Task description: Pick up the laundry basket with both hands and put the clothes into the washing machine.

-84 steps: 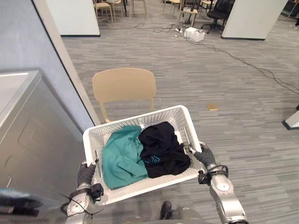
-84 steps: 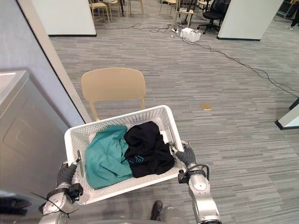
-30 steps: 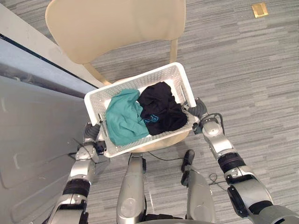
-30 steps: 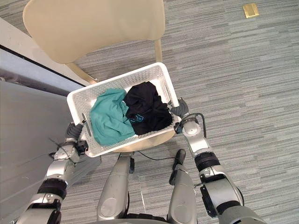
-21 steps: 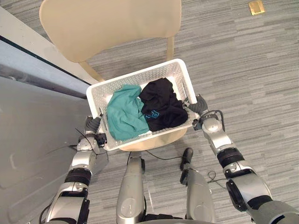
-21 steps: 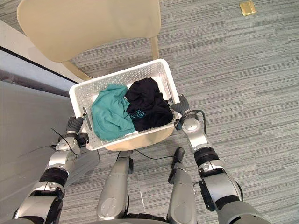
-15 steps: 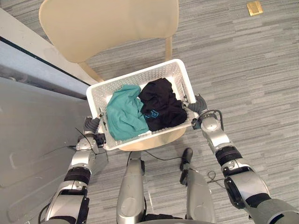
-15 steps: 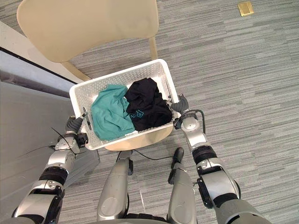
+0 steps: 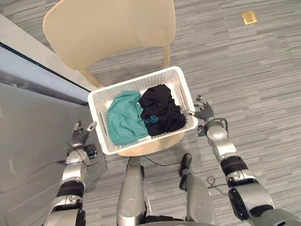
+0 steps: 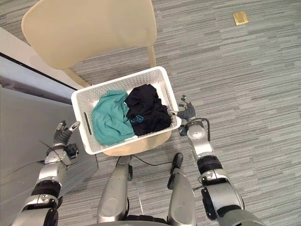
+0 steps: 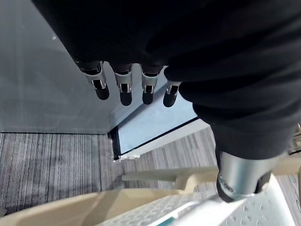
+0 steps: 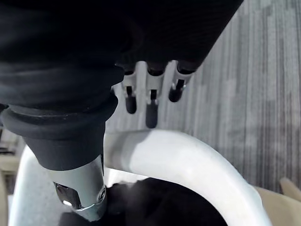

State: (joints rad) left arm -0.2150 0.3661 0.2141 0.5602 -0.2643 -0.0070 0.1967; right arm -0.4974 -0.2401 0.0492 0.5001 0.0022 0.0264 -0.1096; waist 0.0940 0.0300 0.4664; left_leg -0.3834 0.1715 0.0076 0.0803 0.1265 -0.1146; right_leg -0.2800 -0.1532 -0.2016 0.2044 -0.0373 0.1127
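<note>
The white laundry basket rests on the seat of the beige chair, with a teal garment and a black garment heaped side by side inside it. Neither hand has hold of it. The left hand hangs off the basket's left end with a clear gap between, its fingers straight and spread towards the grey washing machine that stands just beside the chair. The right hand sits just beside the basket's right end, fingers straight and relaxed above the white rim (the right wrist view shows them clear of the plastic, not curled round it). By my reading the step in hand is the release: the clothes are not yet in the machine and the basket is unsupported by the robot. The next move calls for both hands to move up and away from the basket, leaving it on the chair.
</note>
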